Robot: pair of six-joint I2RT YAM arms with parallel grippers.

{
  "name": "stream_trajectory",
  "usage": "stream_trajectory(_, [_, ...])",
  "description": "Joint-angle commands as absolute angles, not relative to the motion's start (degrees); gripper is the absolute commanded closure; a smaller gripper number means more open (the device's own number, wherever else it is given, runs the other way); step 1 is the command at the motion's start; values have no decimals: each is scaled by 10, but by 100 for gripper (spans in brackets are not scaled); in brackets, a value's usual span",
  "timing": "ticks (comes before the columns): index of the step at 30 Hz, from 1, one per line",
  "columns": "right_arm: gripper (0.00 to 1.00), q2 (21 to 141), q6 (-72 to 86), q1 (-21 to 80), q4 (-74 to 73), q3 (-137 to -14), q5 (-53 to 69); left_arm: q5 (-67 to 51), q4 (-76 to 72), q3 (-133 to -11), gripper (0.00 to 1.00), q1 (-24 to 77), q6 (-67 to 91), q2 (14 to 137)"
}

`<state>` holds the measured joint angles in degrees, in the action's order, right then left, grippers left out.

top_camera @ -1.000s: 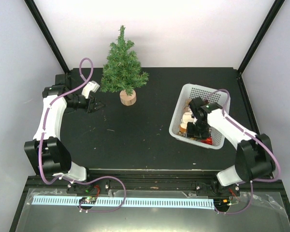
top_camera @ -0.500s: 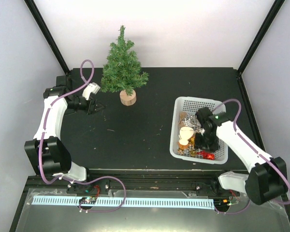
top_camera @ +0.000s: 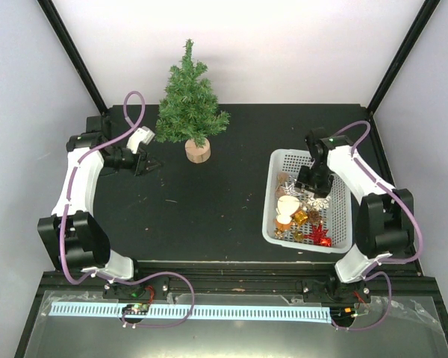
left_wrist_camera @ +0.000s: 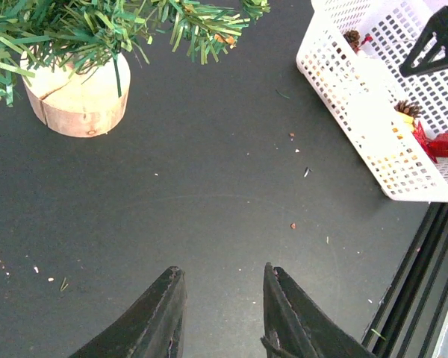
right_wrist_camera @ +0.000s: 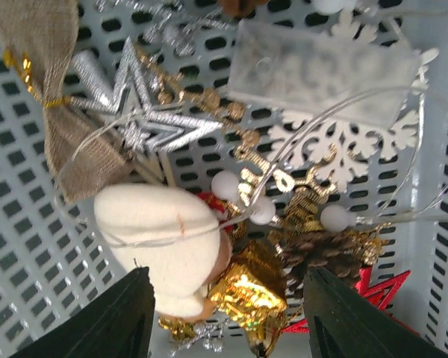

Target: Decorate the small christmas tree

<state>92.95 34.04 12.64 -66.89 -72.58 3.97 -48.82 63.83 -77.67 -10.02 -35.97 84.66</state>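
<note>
Top external view gives me the small christmas tree (top_camera: 188, 101) standing upright on its round wooden base (top_camera: 197, 151), close to the far edge of the tabletop (top_camera: 224, 201) and left of the middle. Its branches are bare green as far as I can see.

My left gripper (top_camera: 151, 164) sits high over the tabletop between the tree and the left edge, near the base but apart from it. On the left wrist camera its fingers (left_wrist_camera: 164, 313) stand partly apart, with only bare black surface between them, so this gripper holds nothing. The wooden base shows ahead of the fingers with clear tabletop in between.

The white basket (top_camera: 269, 201) lies by the right edge, reaching toward the near edge, and is well apart from the tree. My right gripper (top_camera: 308, 183) hangs over the far half of the basket. From the right wrist camera its fingers (right_wrist_camera: 119, 313) are spread wide above the ornaments, and I see nothing caught between them. Under them lie a cream plush figure (right_wrist_camera: 164, 239), a gold gift box (right_wrist_camera: 246, 287) and a pine cone (right_wrist_camera: 321, 250). A silver star (right_wrist_camera: 134, 112), a white snowflake (right_wrist_camera: 343, 145) and a burlap bow (right_wrist_camera: 52, 97) lie beyond.
</note>
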Motion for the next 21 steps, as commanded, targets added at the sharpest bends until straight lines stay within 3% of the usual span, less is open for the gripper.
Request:
stream_trajectory(1, [44,948,335,99,-658,-746,48,-489,646,-780,69,-99,-367,820])
stream_trajectory(15, [45,1018,375,89,-585,-690,63,-486,645,-768,69,-98,-367,799])
stream_trajectory(21, [53,1035,383,79,-573,-686,33,-485,648,-764,69,-99,-371,790])
